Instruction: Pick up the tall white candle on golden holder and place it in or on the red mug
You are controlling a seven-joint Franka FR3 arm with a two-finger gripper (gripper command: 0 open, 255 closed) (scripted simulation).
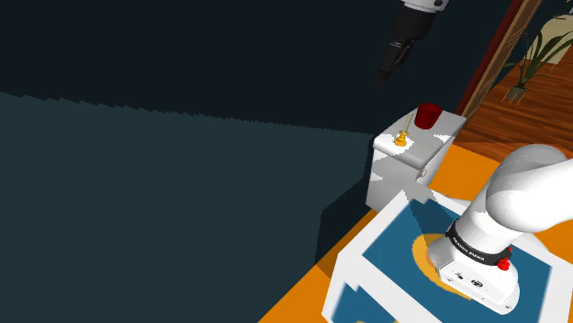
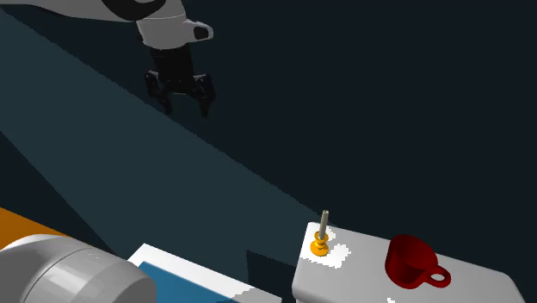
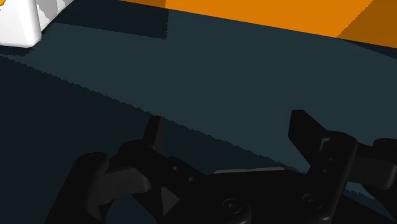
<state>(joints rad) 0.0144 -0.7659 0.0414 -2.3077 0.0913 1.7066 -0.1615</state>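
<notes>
Shoulder view: the gripper (image 1: 386, 70) hangs high above the white table (image 1: 432, 158). One pale candle (image 1: 402, 134) on a gold holder stands there, at seven o'clock from the one red mug (image 1: 428, 116). Second exterior view: the gripper is at ten o'clock from the candle, well apart. Wrist view: the fingers (image 3: 153, 135) are wide apart, holding nothing. I think this is the reaching step. Next it must come down around the candle.

Candle (image 2: 323, 231) near mug (image 2: 411, 261) on cabinet (image 2: 361, 274)

The scene is dim, its dark teal wall (image 1: 138, 183) crossed by hard diagonal shadow bands with stair-stepped edges, while the orange floor (image 1: 294, 307) and the far wooden floor (image 1: 514, 115) glow bright and blotchy white glare patches the grey tabletop (image 2: 366, 275) beside the candle (image 2: 324, 222).
</notes>
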